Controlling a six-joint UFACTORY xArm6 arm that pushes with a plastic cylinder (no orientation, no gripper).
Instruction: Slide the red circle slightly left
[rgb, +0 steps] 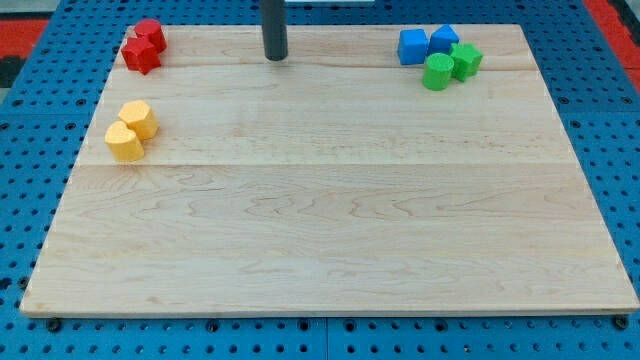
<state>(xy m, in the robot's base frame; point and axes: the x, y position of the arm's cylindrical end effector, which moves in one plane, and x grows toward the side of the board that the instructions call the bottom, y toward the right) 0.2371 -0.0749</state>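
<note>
The red circle (151, 34) sits at the board's top left corner, touching a red star-like block (139, 55) just below and left of it. My tip (275, 57) rests on the board near the top edge, well to the right of the red circle and apart from every block. The rod rises straight up out of the view's top.
Two yellow blocks (138, 119) (124, 143) lie touching at the left side. At the top right stand two blue blocks (412, 46) (443, 40), a green circle (437, 72) and a green star-like block (465, 60). The wooden board (330, 250) lies on a blue pegboard.
</note>
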